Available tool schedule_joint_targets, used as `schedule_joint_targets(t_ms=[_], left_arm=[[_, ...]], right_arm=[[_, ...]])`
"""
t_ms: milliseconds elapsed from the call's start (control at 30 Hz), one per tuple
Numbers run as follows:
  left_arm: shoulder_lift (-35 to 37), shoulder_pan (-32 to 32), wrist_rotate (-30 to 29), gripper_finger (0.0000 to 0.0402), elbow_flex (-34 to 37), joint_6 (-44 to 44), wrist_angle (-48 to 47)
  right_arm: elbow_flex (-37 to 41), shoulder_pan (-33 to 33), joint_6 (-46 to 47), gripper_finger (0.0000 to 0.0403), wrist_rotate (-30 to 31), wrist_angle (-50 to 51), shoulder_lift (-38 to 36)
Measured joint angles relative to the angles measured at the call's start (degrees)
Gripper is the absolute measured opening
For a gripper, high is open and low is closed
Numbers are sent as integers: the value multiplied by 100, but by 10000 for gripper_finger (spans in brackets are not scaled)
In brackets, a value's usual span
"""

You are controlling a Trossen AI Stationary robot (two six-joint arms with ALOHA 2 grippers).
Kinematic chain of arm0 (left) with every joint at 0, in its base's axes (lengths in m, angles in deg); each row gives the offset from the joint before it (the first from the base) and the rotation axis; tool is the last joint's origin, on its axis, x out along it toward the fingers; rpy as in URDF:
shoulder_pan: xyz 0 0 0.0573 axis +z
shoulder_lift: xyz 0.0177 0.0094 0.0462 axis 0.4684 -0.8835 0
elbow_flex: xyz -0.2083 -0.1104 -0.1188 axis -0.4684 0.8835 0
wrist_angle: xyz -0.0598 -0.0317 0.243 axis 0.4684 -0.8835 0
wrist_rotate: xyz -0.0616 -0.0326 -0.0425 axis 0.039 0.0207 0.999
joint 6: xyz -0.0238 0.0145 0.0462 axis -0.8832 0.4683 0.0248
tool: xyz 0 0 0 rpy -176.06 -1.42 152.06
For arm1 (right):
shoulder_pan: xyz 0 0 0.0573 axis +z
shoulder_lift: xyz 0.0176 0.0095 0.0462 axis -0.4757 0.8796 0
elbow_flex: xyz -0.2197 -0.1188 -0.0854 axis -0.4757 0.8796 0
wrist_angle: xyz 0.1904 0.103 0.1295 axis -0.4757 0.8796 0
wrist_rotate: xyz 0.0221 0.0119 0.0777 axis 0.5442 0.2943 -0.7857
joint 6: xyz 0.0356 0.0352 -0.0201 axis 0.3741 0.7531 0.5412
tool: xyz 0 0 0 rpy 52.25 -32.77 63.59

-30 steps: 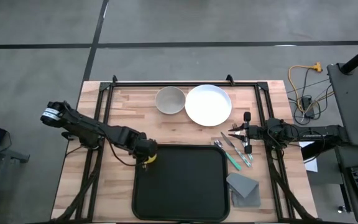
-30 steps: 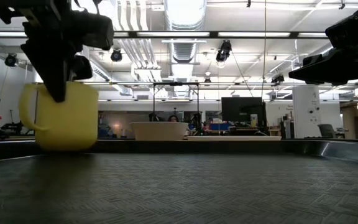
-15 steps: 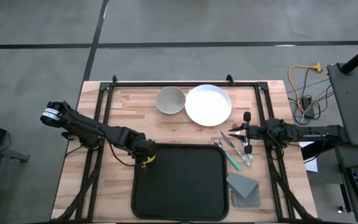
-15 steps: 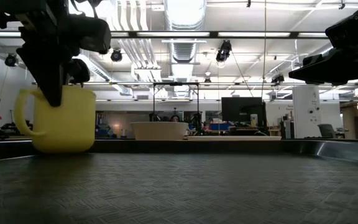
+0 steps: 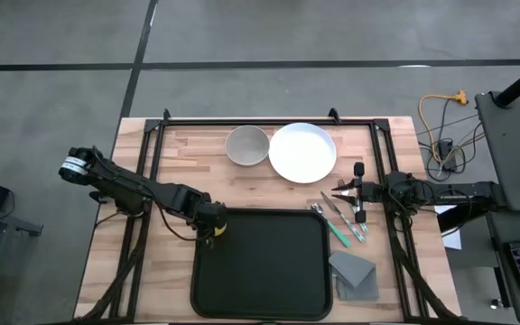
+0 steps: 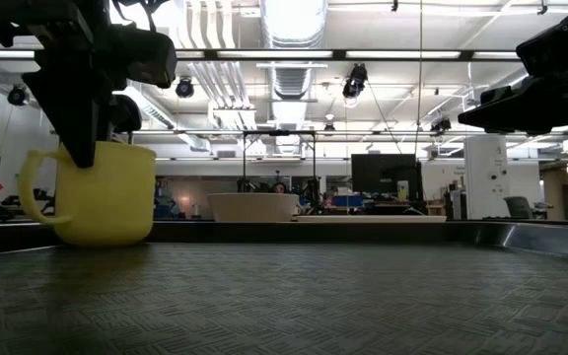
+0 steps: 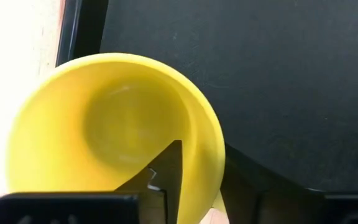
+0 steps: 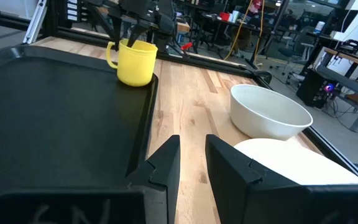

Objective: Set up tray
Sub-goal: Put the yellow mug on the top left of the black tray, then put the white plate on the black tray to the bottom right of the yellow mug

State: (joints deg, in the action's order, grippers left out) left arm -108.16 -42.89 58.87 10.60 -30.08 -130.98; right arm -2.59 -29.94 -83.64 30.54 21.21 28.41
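The black tray [image 5: 260,271] lies at the table's near middle. A yellow mug [image 6: 97,197] stands upright at the tray's far-left corner [image 8: 143,87], its handle [image 6: 33,192] toward the table's left. In the low view its base is down at the tray floor; whether it rests there I cannot tell. My left gripper [image 5: 210,224] is right over the mug and opening at its rim. My right gripper [image 5: 339,191] waits open at the table's right, by the cutlery, touching nothing. My left gripper is letting go of the mug's rim wall [image 7: 205,177] on the side by the handle. One finger [image 7: 169,165] is inside the mug, the other [image 7: 260,183] outside. The fingers come from above, pointing down. The mug stays upright.
A grey bowl [image 5: 246,144] and a white plate [image 5: 302,152] sit at the table's far middle. Cutlery [image 5: 341,221] lies right of the tray's far corner, and a grey folded napkin [image 5: 355,271] lies nearer. The tray's floor [image 8: 55,124] is bare apart from the mug.
My left gripper has come down a little, lowering the mug to the tray floor and shifting it slightly toward the table's left. It has begun to let go.
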Motion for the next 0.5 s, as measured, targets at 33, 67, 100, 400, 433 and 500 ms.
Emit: schedule_joint_targets(t_ms=[33,67,100,400,433,500], left_arm=[[0,0,0,88,-1,0,0],[0,0,-2,91,-10,0,-3],[0,0,-1,92,-30,0,-4],[2,0,0,94,-392,0,6],[2,0,0,94,-438,0,4],[2,0,1,94,-536,0,7]], right_arm=[[0,2,-2,68,0,0,0],[0,1,-1,68,0,0,0],[0,2,-1,68,0,0,0],[0,2,0,68,0,0,0],[-1,0,-2,68,-1,0,0],[0,1,0,68,0,0,0]])
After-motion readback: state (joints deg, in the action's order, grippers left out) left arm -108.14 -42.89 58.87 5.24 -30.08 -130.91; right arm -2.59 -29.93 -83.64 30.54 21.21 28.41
